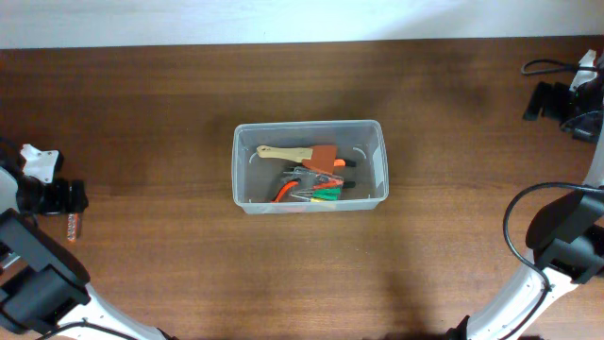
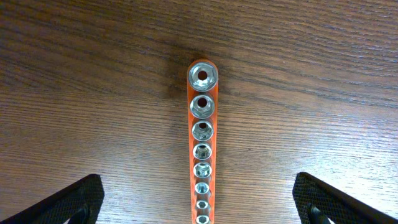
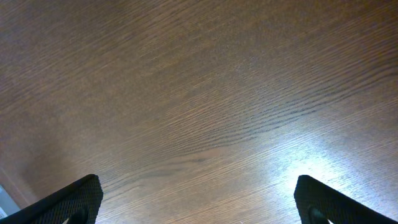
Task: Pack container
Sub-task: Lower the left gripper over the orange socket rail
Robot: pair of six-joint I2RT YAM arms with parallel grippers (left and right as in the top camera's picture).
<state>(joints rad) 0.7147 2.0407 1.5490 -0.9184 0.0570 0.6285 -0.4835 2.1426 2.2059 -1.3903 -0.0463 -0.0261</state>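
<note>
The container (image 1: 242, 166), a clear plastic tub, stands at the table's middle. Inside it lie a wooden-handled tool with a brown head (image 1: 300, 154), orange-handled pliers (image 1: 294, 185) and a green-tipped piece (image 1: 327, 194). My left gripper (image 1: 66, 200) hovers at the far left edge over an orange socket rail (image 1: 73, 227). In the left wrist view the rail (image 2: 203, 143) runs lengthwise between my wide-open left gripper (image 2: 200, 202), with several chrome sockets on it. My right gripper (image 1: 557, 99) is at the far right back; its wrist view shows it open (image 3: 199, 202) over bare wood.
A black cable (image 1: 547, 66) loops near the right gripper at the back right corner. Both arm bases fill the front corners. The wooden table (image 1: 151, 104) ends at a pale strip along its back edge.
</note>
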